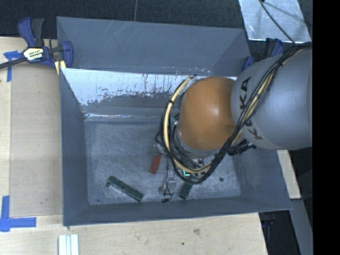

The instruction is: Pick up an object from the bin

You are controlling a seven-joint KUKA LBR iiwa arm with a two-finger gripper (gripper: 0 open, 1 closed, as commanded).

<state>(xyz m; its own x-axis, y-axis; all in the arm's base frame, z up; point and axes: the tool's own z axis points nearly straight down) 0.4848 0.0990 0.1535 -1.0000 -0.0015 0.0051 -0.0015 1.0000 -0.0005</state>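
1. The claw (168,189) is down low by the front wall of the grey bin (74,158), under the arm's orange cover (204,118).
2. Honestly can't tell if the claw is apart or together, and I can't see anything clamped in it.
3. Closest thing is a short dark green strip (184,190), tilted on the bin floor just beside the claw on the view's right.
4. A small red-brown block (154,164) sits near the claw, up and to the view's left.
5. A longer dark green strip (125,189) lies well apart, further left.
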